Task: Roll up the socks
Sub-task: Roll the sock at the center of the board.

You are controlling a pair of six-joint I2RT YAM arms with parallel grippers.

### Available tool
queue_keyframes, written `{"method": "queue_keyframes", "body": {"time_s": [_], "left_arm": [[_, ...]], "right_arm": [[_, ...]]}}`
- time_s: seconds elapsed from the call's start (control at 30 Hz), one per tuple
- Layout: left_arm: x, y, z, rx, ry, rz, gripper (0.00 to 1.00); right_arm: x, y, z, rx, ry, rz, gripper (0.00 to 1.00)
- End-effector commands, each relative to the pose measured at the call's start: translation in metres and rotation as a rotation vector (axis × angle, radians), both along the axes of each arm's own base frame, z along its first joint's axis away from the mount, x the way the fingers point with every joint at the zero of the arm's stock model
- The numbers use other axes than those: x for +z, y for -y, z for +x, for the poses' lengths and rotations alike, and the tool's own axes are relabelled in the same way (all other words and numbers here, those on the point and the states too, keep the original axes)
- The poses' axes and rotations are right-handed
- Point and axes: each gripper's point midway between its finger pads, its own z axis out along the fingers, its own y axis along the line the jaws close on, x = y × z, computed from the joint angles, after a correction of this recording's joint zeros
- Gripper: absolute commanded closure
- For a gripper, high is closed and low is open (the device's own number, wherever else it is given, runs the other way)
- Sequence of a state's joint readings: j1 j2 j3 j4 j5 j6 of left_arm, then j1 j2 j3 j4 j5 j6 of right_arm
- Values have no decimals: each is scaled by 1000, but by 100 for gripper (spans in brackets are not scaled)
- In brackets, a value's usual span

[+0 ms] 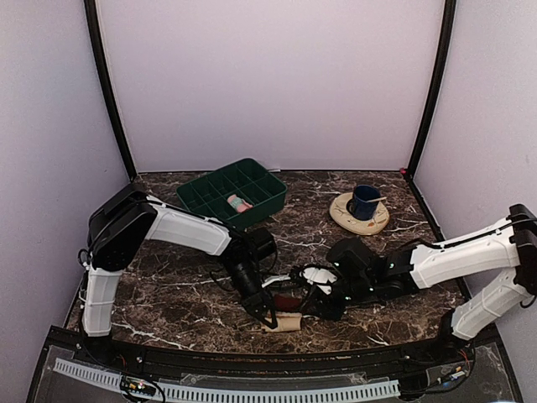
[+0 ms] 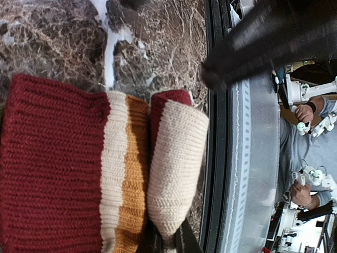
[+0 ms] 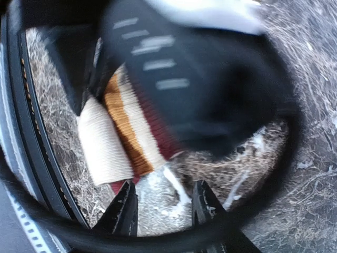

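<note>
Near edge of the marble table: maroon sock, cream and orange stripes, lies partly rolled. The left gripper is clamped on its cream fold, likely so the roll cannot spring open, and the right gripper sits just beside it, fingers apart and empty. Farther back, the green divided bin holds the pink sock, bundled, in one compartment; a blue cup stands on a wooden disc, contents hidden.
</note>
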State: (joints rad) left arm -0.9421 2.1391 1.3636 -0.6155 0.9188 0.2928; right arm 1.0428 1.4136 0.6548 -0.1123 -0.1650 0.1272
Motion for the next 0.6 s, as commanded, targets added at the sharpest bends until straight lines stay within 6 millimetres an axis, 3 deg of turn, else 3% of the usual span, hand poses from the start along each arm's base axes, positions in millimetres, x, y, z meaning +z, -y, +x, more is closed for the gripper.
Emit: {"method": "queue_keyframes", "body": {"time_s": [0.0, 0.37, 0.57], "left_arm": [[-2, -8, -2, 5, -66, 50, 94], [-10, -7, -2, -1, -116, 76, 94], [-10, -5, -1, -2, -135, 75, 93]], "right_arm": [[9, -9, -3, 33, 141, -19, 67], [4, -38, -38, 209, 222, -100, 63], [-4, -46, -45, 261, 236, -136, 60]]}}
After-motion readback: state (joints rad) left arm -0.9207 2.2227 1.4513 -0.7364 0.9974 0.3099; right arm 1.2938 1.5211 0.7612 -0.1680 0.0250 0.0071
